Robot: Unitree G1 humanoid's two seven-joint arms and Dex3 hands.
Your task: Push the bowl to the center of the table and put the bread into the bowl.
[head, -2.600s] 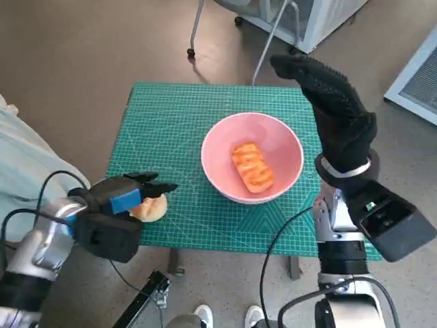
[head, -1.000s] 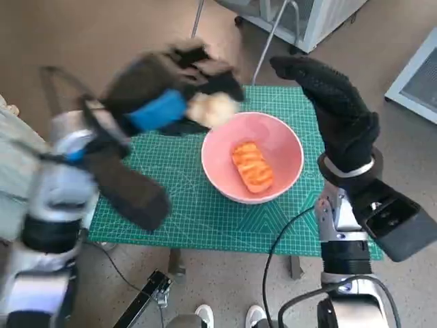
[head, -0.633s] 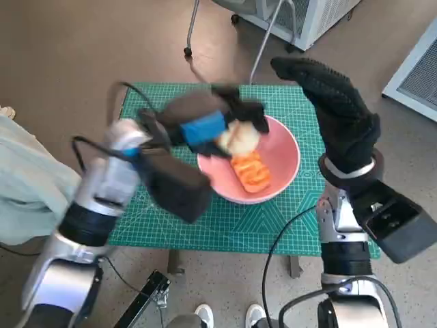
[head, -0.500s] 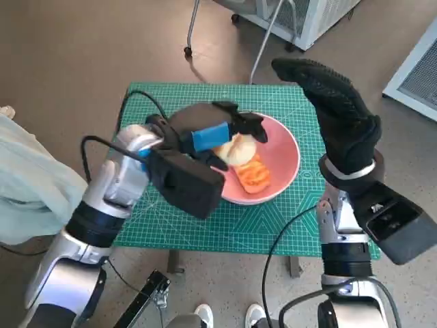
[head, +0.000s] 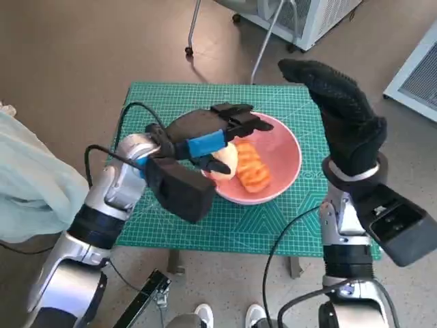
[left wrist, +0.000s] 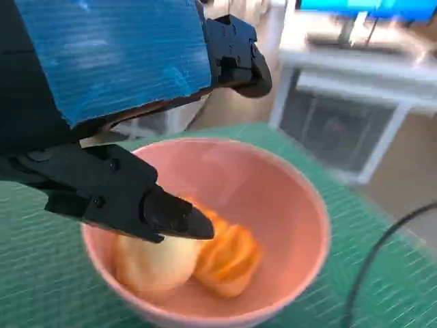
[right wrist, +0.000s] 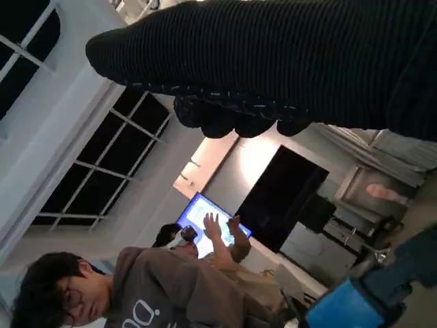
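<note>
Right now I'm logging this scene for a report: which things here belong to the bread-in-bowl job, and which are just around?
Part of the job:
- pink bowl
- pale bread roll, in the bowl
- orange bread, in the bowl
- left hand, over the bowl
- green mat

Just around:
- right hand, raised, holding nothing
- pale cloth
- chair legs

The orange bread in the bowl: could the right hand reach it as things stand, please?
Probably not easily: the left hand hovers over the bowl beside the orange bread, while the right hand is raised beside the bowl.
</note>
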